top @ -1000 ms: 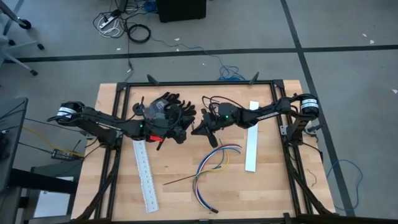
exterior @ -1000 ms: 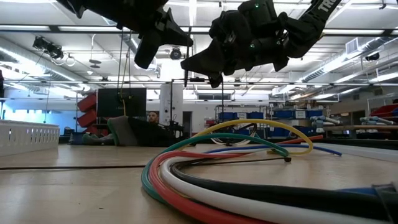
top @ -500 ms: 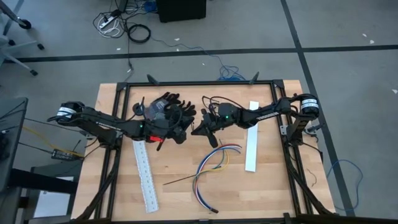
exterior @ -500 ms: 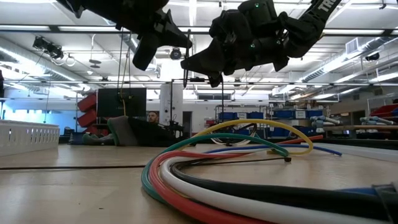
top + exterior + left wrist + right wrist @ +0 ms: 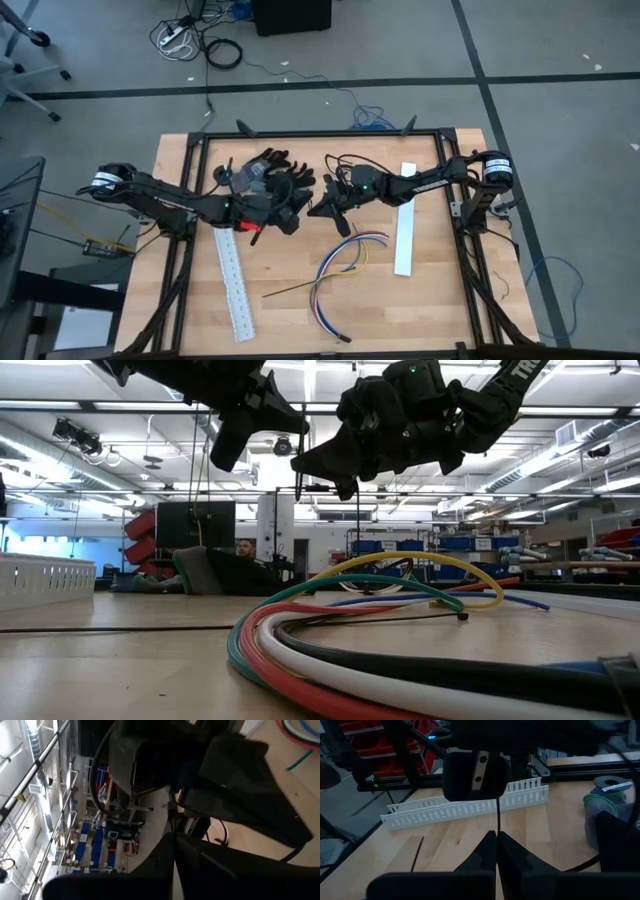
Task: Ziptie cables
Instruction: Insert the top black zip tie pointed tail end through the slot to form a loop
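My left gripper (image 5: 291,222) and my right gripper (image 5: 318,209) hang tip to tip at the centre of the high frame, both above the table (image 5: 440,300); each has its fingers pressed together, and a thin black strand (image 5: 497,817) runs between them; the cables (image 5: 340,265) lie curled on the wood just below centre, apart from both.

Two long white plastic strips (image 5: 233,284) (image 5: 405,218), one slotted and one plain, are lying on the wooden surface (image 5: 440,300), along with one bundle of thin coloured cables (image 5: 340,262) and one thin dark zip tie (image 5: 300,288).
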